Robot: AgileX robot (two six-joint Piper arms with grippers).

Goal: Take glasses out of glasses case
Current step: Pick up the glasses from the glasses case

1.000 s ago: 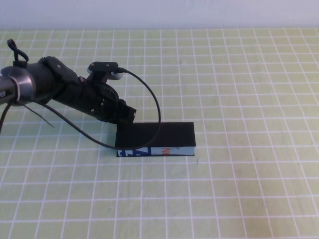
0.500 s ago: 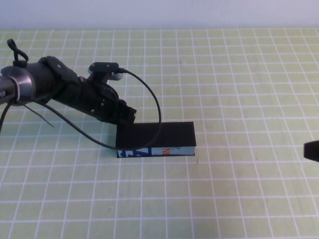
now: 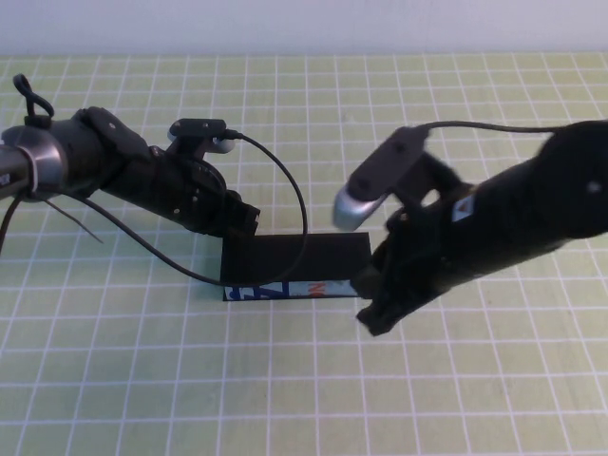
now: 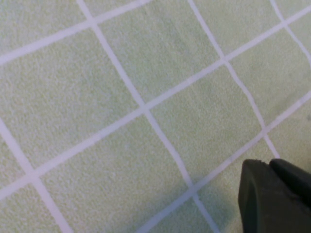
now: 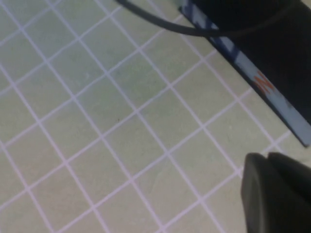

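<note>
The glasses case (image 3: 285,256) lies shut in the middle of the table, with a black lid and a light blue printed side (image 3: 285,289). The glasses are hidden. My left gripper (image 3: 245,220) is shut and empty, low by the case's back left corner; in the left wrist view (image 4: 269,164) only mat shows beside it. My right gripper (image 3: 375,313) is shut and empty, just off the case's front right corner. The right wrist view shows the case (image 5: 277,63) and my right gripper (image 5: 268,156) close beside its end.
A green mat with a white grid (image 3: 456,399) covers the table. The left arm's black cable (image 3: 302,214) loops over the case lid and also shows in the right wrist view (image 5: 194,31). The right arm (image 3: 513,223) reaches in from the right.
The right arm has swung in from the right edge to the case's front right corner. The left arm and the case have not moved.
</note>
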